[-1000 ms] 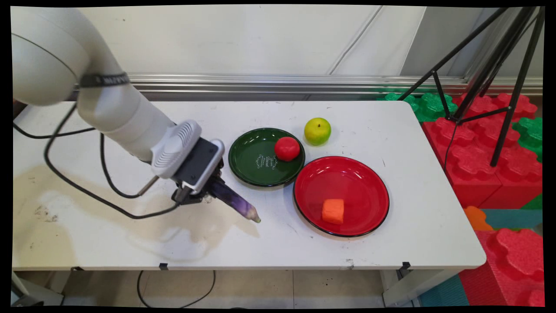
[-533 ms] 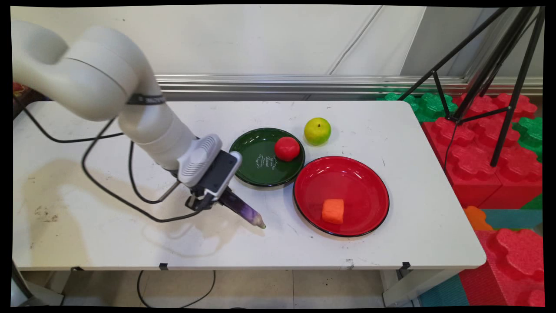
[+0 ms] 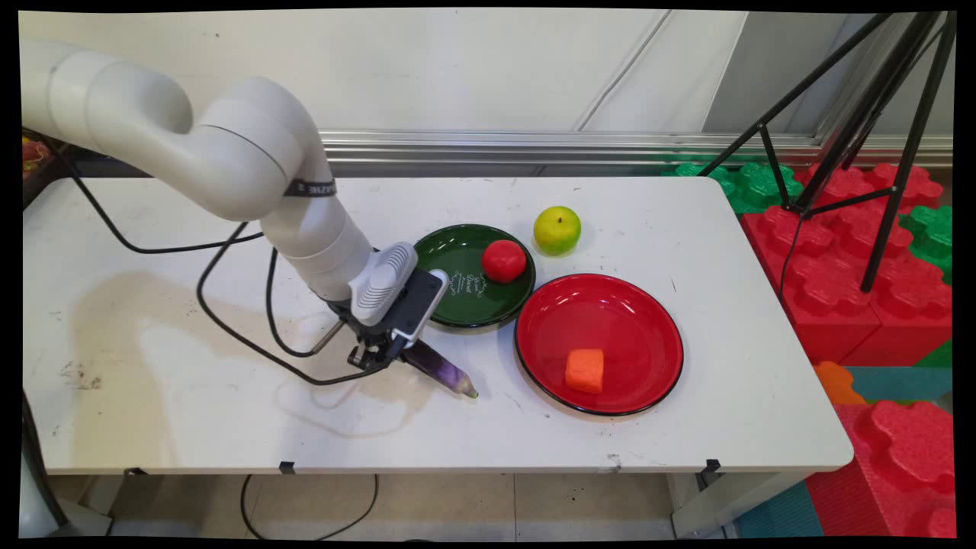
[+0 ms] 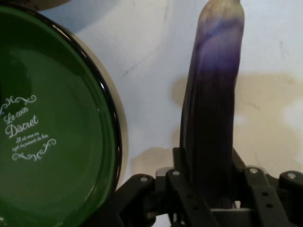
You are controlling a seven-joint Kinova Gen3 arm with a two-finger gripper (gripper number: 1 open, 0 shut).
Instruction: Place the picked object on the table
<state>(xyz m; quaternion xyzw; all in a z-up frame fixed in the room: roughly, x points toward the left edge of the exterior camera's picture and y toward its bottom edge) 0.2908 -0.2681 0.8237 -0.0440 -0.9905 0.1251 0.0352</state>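
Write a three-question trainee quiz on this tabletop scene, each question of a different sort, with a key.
1. True or false: the hand is shut on the eggplant.
2. Multiple choice: the red tomato lies on A) the red plate, B) the green plate, C) the bare table.
3. Fill in: on the red plate lies an orange ____.

Key: 1 true; 2 B; 3 block. The green apple stands on the table beyond both plates.
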